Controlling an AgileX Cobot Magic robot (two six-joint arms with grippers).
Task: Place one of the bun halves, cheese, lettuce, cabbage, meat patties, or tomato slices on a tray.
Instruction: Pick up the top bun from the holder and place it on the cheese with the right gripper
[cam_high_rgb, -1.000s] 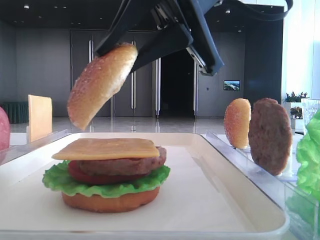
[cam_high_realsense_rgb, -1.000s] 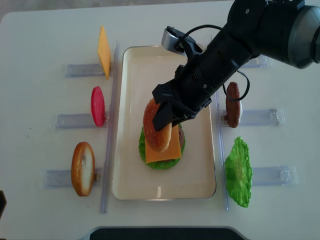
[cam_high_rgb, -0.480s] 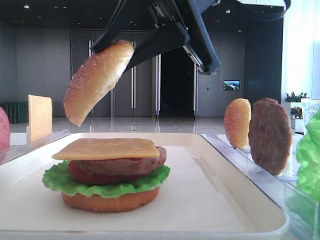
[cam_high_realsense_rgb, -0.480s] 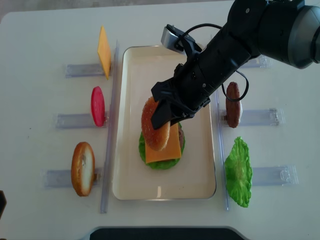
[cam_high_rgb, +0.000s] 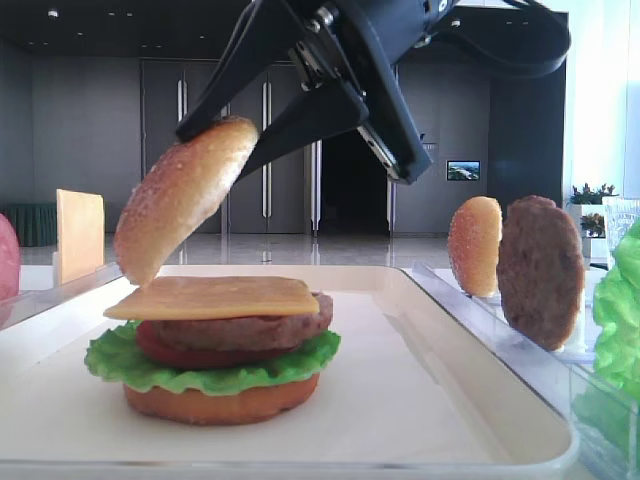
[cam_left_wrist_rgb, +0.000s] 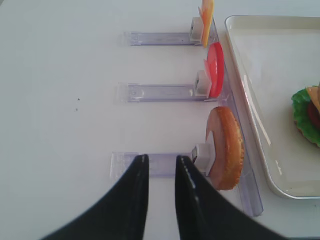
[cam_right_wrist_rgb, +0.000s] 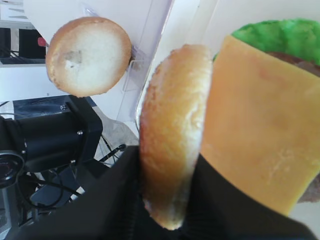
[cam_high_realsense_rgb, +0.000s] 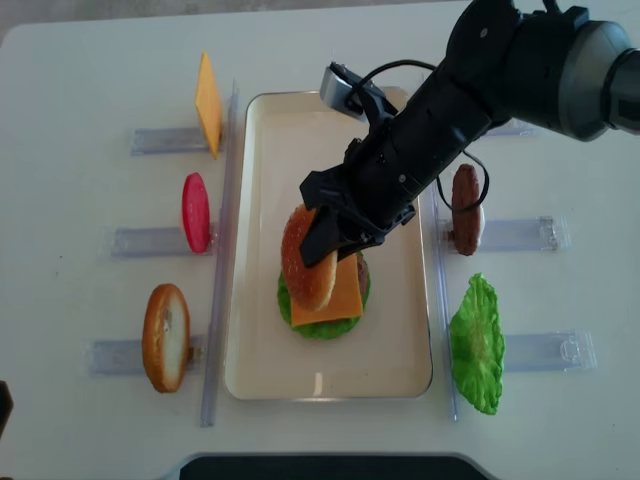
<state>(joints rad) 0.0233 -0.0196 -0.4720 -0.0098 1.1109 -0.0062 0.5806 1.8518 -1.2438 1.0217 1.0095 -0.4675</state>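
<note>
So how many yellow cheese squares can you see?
2. One cheese slice lies on top of the burger stack on the tray. The other cheese slice stands upright in a clear rack left of the tray. None seem hidden.

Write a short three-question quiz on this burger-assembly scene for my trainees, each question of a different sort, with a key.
1. True or false: the right gripper holds the bun top flat on the cheese slice.
2. Which item stands on the tray? A) the stacked burger B) the spare lettuce leaf C) the spare tomato slice
3. Fill in: in the stack, the lettuce lies directly on the bottom ____.

Key
1. False: the bun top is tilted, its lower edge just above the cheese slice.
2. A: the stacked burger.
3. Bun.
</note>
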